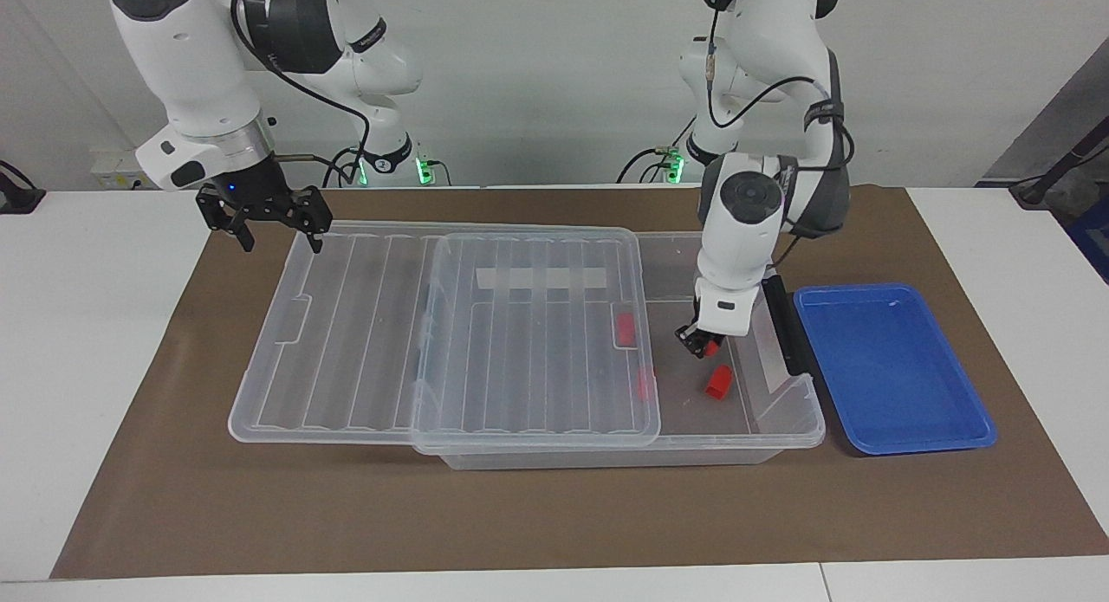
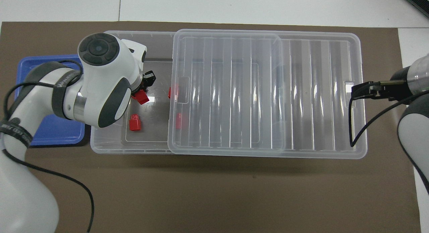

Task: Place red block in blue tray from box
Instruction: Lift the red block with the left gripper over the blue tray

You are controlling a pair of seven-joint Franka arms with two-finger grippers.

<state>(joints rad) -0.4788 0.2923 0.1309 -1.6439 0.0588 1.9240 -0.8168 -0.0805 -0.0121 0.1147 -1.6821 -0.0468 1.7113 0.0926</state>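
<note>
A brown mat (image 1: 537, 515) covers most of the white table (image 1: 78, 342). Black cables (image 1: 658, 156) and green lights (image 1: 422, 171) are near the wall.

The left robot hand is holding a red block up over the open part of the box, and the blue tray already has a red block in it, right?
Not quite. The left gripper does hold a red block over the box, but the blue tray has no block in it. The facing view shows its whole floor bare.
</note>
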